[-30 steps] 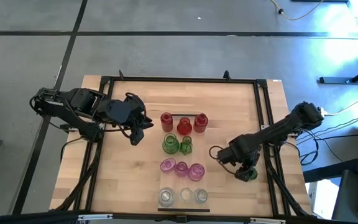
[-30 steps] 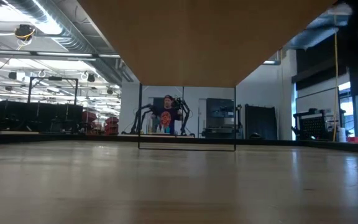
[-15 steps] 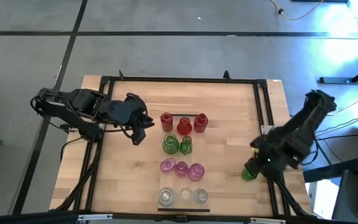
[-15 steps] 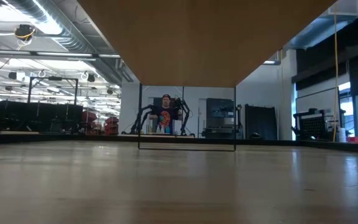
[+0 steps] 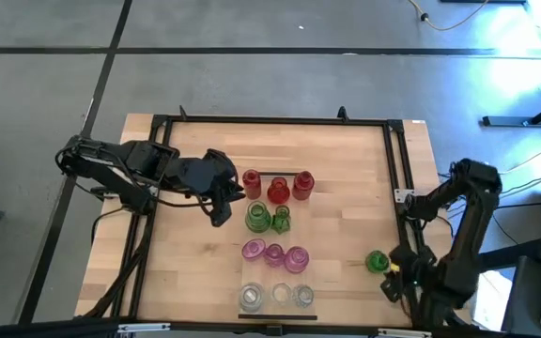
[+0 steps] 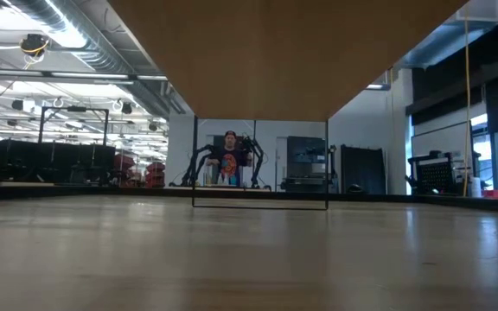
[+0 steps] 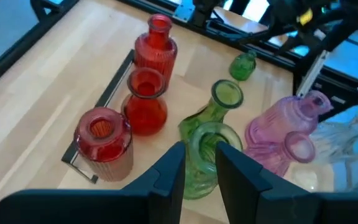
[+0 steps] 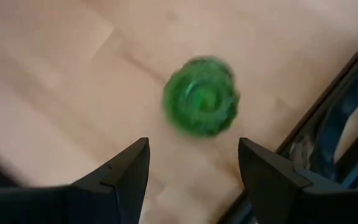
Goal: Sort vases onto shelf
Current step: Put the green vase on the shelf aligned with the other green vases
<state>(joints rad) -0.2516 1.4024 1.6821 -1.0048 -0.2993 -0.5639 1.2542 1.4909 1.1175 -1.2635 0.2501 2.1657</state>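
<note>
low view: shelf underside [image 6: 284, 52] hides vases; distant person [image 6: 229, 160] too small.

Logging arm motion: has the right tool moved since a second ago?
Yes. In the high view the right tool has shifted a little toward the black frame rail, leaving the green vase standing alone.

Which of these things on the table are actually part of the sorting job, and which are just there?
Part of the job:
- red vases
- green vases on the shelf
- pink vases
- clear vases
- stray green vase off to the right
- shelf
- left claw, right claw

Just there:
- black frame around the table
- cables on the floor
</note>
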